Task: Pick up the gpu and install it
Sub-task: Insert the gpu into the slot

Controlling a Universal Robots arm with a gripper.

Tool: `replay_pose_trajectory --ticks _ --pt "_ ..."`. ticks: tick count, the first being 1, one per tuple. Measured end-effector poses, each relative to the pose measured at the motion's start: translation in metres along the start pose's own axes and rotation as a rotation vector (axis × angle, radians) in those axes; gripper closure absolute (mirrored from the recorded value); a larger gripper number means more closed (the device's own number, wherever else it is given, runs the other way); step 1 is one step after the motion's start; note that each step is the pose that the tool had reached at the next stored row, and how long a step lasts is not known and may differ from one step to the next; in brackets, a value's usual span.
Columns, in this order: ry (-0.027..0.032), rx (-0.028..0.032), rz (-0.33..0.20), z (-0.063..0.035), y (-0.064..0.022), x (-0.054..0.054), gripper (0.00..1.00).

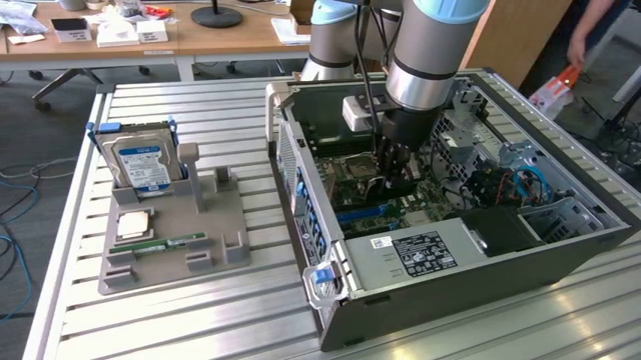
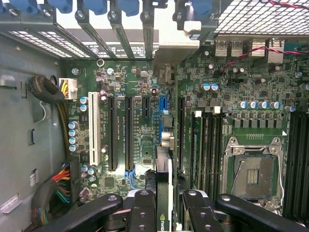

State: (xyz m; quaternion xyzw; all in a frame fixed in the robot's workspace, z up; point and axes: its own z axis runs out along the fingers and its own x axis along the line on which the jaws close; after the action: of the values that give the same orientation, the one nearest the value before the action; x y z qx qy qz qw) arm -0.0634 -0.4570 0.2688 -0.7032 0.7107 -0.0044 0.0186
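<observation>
The exterior view looks down obliquely from some way off at the open computer case (image 1: 481, 292), while the wrist view, behind the gripper (image 2: 168, 195), closely faces its motherboard (image 2: 145, 130), which both share.

hard drive (image 1: 143, 166): standing upright in the grey holder's back slot, blue label facing out
grey holder (image 1: 215, 225): lying flat on the slatted table (image 1: 200, 315), toward the exterior view's left
processor (image 1: 135, 223): lying flat in the holder, just in front of the hard drive
memory stick (image 1: 173, 243): standing on its long edge just beside the processor
wooden table (image 1: 230, 41): standing behind, carrying small white boxes
blue cables (image 1: 12, 247): trailing over the floor at the exterior view's left edge
person (image 1: 591, 34): standing at the exterior view's far right
</observation>
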Motion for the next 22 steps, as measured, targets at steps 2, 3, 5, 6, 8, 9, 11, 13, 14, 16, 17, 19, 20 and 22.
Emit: replay_pose_trajectory --ticks 2,3,5,6,8,9,11,13,14,16,17,19,20,22 --pt "0.0002 -0.0002 0.000 0.0001 0.0000 0.0000 0.74" --pt "0.0003 -0.0002 0.000 0.0001 0.0000 0.0000 0.74" --pt "0.0002 -0.0001 0.000 0.0002 0.0000 0.0000 0.74" --pt "0.0002 -0.0001 0.000 0.0004 0.0000 0.0000 0.74" --pt "0.0003 0.0001 0.000 0.0011 0.0000 0.0000 0.74" --pt "0.0007 -0.0001 0.000 0.0012 0.0000 0.0000 0.74" --pt "0.0008 -0.0001 0.000 0.0018 0.0001 0.0000 0.74" --pt "0.0013 -0.0002 0.000 0.0020 0.0001 0.0001 0.74" --pt "0.0015 -0.0001 0.000 0.0022 0.0001 0.0000 0.74" --pt "0.0032 0.0000 0.000 0.0026 0.0002 0.0000 0.74" --pt "0.0045 0.0000 0.000 0.0027 0.0005 -0.0001 0.74" --pt "0.0078 0.0000 0.000 0.0029 0.0008 -0.0001 0.74" --pt "0.0082 -0.0001 0.000 0.0028 0.0008 0.0000 0.74" --pt "0.0087 -0.0001 0.000 0.0028 0.0008 0.0000 0.74"
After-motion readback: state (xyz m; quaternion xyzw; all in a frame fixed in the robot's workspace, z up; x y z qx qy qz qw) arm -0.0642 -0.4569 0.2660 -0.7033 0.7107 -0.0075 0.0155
